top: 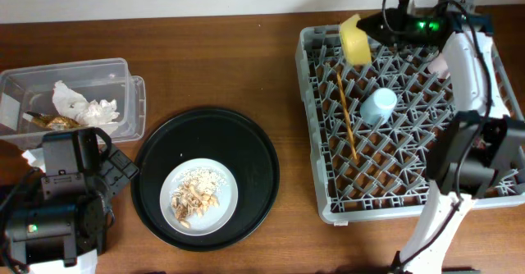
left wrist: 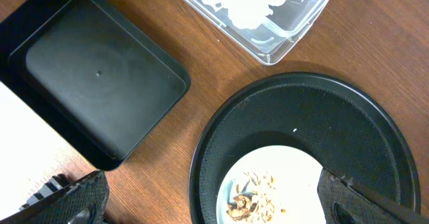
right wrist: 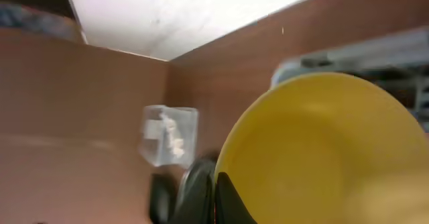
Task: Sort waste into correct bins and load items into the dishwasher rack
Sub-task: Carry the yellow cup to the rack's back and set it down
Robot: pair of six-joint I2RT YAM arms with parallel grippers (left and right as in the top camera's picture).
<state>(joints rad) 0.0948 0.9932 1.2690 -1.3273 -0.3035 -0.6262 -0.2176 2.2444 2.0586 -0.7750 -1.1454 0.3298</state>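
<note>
From above, the right gripper [top: 371, 29] is clamped on the yellow bowl [top: 355, 40], which is tilted over the far left corner of the rack [top: 328, 194]. Chopsticks [top: 347, 114] and a blue cup [top: 379, 106] lie inside the rack.

At the left wrist, the left gripper [left wrist: 209, 192] has its jaws wide apart and empty to the left of the plate [left wrist: 288, 160] of scraps [left wrist: 251, 197].

At the right wrist, the bowl fills the view, with one finger [right wrist: 226, 198] on its rim.

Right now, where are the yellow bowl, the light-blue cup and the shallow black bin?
yellow bowl [top: 355, 41], overhead view, middle of its visible yellow side.
light-blue cup [top: 379, 106], overhead view, middle of the cup.
shallow black bin [left wrist: 100, 73], left wrist view, bare floor of the bin.
</note>
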